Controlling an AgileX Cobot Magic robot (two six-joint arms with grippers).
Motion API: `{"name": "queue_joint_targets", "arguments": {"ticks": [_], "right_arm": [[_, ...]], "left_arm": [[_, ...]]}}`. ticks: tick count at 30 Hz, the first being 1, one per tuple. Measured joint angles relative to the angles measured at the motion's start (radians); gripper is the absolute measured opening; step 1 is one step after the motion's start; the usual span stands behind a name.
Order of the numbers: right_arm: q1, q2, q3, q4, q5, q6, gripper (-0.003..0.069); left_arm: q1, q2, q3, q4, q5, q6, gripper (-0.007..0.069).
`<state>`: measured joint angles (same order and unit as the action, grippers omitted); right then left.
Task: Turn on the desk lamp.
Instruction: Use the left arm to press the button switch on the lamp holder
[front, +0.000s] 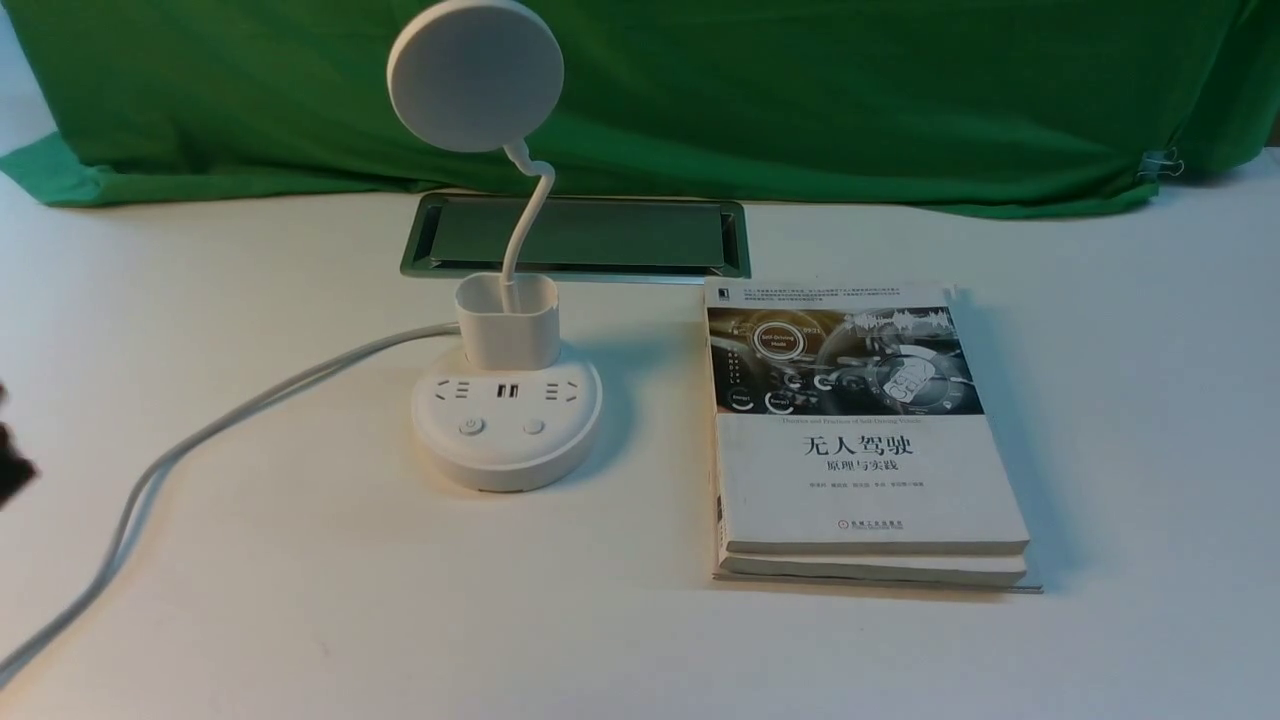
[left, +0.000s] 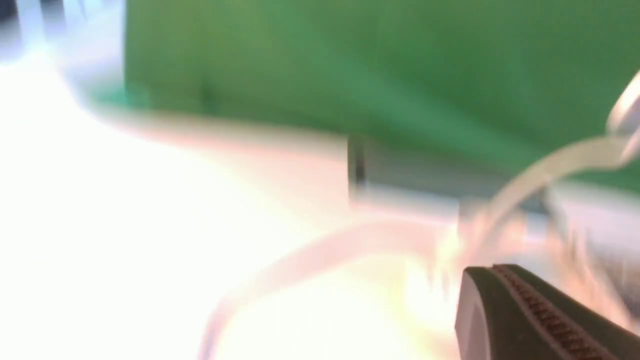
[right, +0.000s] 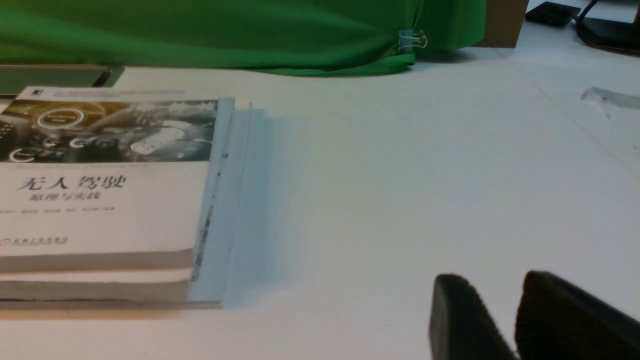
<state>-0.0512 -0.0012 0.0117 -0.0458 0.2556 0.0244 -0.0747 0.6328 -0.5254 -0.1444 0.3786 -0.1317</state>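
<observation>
Take the middle of the white table (front: 600, 640) in the front view as a clock's centre, 12 pointing away from the robot.

Nearest, the right gripper (right: 492, 295) shows 2 dark, blurred fingertips in the right wrist view; they stand apart, released, above the table. The left gripper (left: 505, 305) shows its dark tip and a ribbed strip in its own wrist view, and a blurred bit of it enters the front view at 9 o'clock. It is clenched, with nothing in it.

The grey cord (front: 200, 440) runs in from 8 o'clock to the back of the desk lamp (front: 508, 440). At 4 o'clock lies a book stack (front: 870, 480), with 2 thick books visible above a thin, pale layer.

The lamp stands upright at 9 o'clock, well apart from the books. Its round base carries sockets and 2 buttons (front: 471, 426) on the near side; behind them rise a small white cup (front: 508, 325), a bent neck and the disc head (front: 475, 75), whose face looks dull and unlit.

Farther off, a dark green tray (front: 600, 235) lies near 12 o'clock, partly behind the lamp. Beyond hangs the green cloth (front: 850, 110), with a binder clip (front: 1160, 165) at 2 o'clock.
</observation>
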Motion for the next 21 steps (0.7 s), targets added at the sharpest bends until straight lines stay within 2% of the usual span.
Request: {"name": "queue_joint_targets", "arguments": {"ticks": [1, 2, 3, 5, 6, 7, 8, 9, 11, 13, 15, 17, 18, 21], "right_arm": [[0.0, 0.0, 0.0, 0.0, 0.0, 0.0, 0.0241], [0.0, 0.0, 0.0, 0.0, 0.0, 0.0, 0.0241], [0.0, 0.0, 0.0, 0.0, 0.0, 0.0, 0.0241], [0.0, 0.0, 0.0, 0.0, 0.0, 0.0, 0.0241], [0.0, 0.0, 0.0, 0.0, 0.0, 0.0, 0.0241], [0.0, 0.0, 0.0, 0.0, 0.0, 0.0, 0.0241], [0.0, 0.0, 0.0, 0.0, 0.0, 0.0, 0.0241], [0.0, 0.0, 0.0, 0.0, 0.0, 0.0, 0.0241], [0.0, 0.0, 0.0, 0.0, 0.0, 0.0, 0.0241], [0.0, 0.0, 0.0, 0.0, 0.0, 0.0, 0.0241], [0.0, 0.0, 0.0, 0.0, 0.0, 0.0, 0.0241], [0.0, 0.0, 0.0, 0.0, 0.0, 0.0, 0.0241], [0.0, 0.0, 0.0, 0.0, 0.0, 0.0, 0.0241], [0.0, 0.0, 0.0, 0.0, 0.0, 0.0, 0.0241]], "left_arm": [[0.0, 0.056, 0.0, -0.112, 0.032, 0.073, 0.0002], [0.0, 0.079, 0.0, -0.131, 0.036, 0.103, 0.0002], [0.0, 0.113, 0.0, -0.209, 0.054, 0.152, 0.0002], [0.0, 0.259, 0.0, -0.499, 0.115, 0.42, 0.0003], [0.0, 0.304, 0.0, -0.568, 0.132, 0.513, 0.0003], [0.0, 0.381, 0.0, -0.742, 0.174, 0.666, 0.0003], [0.0, 0.392, 0.0, -0.742, 0.18, 0.685, 0.0003], [-0.001, 0.446, -0.004, -0.844, 0.211, 0.768, 0.0003], [-0.031, 0.575, -0.043, -0.92, 0.231, 0.856, 0.0003], [-0.054, 0.618, -0.07, -0.914, 0.223, 0.858, 0.0003], [-0.156, 0.729, -0.164, -0.769, 0.167, 0.762, 0.0003], [-0.195, 0.76, -0.198, -0.691, 0.148, 0.715, 0.0003], [-0.253, 0.8, -0.252, -0.556, 0.103, 0.609, 0.0003], [-0.322, 0.876, -0.348, -0.338, 0.038, 0.431, 0.0003]]}}
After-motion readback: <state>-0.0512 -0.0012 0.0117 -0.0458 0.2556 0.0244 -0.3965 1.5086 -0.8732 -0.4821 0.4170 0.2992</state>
